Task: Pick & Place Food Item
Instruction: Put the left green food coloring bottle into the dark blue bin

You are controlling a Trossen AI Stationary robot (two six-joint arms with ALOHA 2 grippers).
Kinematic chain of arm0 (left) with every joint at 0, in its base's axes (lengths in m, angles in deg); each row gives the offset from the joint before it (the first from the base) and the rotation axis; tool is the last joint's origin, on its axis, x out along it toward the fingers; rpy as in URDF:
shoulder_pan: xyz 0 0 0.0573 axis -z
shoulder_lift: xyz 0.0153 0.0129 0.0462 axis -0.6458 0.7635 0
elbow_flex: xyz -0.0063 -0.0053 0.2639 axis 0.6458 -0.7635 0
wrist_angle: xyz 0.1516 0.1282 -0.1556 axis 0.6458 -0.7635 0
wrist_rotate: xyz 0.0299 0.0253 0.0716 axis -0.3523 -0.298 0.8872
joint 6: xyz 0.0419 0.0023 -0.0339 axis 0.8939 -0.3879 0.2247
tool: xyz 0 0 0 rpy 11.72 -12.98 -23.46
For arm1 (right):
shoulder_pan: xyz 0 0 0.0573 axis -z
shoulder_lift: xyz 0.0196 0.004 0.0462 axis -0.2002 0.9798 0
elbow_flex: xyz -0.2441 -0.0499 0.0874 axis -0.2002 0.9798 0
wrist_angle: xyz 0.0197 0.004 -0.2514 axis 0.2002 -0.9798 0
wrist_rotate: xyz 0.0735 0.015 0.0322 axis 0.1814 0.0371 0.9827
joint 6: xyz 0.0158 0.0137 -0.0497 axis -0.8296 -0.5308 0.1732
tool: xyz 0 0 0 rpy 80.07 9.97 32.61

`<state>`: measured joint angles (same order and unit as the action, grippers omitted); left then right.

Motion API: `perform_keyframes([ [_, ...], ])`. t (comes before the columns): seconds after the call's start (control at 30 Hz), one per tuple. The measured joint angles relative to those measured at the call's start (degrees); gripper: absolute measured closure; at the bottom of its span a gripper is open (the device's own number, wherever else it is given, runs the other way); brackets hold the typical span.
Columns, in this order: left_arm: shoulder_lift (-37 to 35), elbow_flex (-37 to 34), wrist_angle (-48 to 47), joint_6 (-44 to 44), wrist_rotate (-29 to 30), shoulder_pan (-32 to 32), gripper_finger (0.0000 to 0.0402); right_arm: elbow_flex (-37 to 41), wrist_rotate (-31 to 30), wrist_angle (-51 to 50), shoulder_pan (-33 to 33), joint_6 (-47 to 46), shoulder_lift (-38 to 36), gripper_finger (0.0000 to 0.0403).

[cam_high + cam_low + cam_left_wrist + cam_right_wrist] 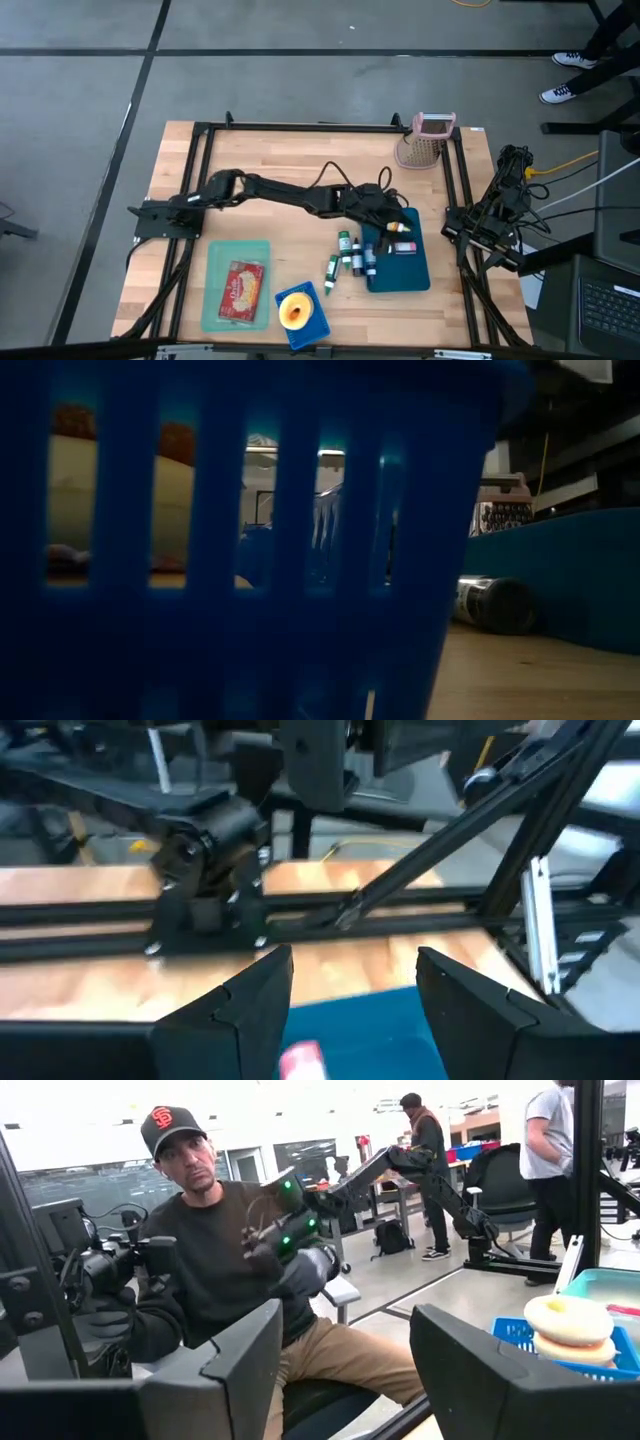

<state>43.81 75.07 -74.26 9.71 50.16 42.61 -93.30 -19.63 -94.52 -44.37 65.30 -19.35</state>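
one left claw (355,1010) half open above blue tray (405,272)

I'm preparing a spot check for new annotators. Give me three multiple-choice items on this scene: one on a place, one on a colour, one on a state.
1. Where does the left gripper hover?
A. over the dark blue tray
B. over the pink basket
C. over the teal tray

2. What colour is the basket holding the donut?
A. red
B. blue
C. white

3. How do the left gripper's jaws stand?
A. clamped on a bottle
B. shut, empty
C. open

Key: 1 A, the high view shows it there; 2 B, blue walls; 3 C, left wrist view shows a gap between fingers.
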Motion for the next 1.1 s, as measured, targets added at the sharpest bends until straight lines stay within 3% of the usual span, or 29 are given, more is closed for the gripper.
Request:
perform_keyframes([
  [0.27,-10.6,0.0,-35.3,3.8,21.4,5.1,0.0192,0.0,0.0,-0.5,0.0,-2.0,0.0,0.0186],
  [0.37,-12.0,0.0,-45.7,2.0,24.2,7.1,0.0192,0.0,-0.1,-0.5,0.0,-1.9,0.0,0.0186],
  [0.5,-12.0,-0.3,-55.8,-7.6,23.4,9.2,0.0192,0.0,-0.2,-0.4,0.0,-1.7,0.0,0.0186],
  [0.77,-11.6,-3.9,-58.7,-31.1,18.8,12.6,0.0192,0.0,-0.7,-0.2,0.0,-0.6,0.0,0.0186],
  [0.87,-11.5,-6.6,-58.7,-37.0,20.3,13.6,0.0192,0.0,-0.7,-0.2,0.0,-0.6,0.0,0.0186],
  [1.0,-11.2,-11.5,-56.0,-43.9,21.4,14.8,0.0191,0.0,-0.7,-0.2,0.0,-0.6,0.0,0.0186],
  [1.1,-11.2,-15.8,-48.7,-47.2,21.1,15.4,0.0191,0.0,-0.7,-0.2,0.0,-0.6,0.0,0.0186],
])
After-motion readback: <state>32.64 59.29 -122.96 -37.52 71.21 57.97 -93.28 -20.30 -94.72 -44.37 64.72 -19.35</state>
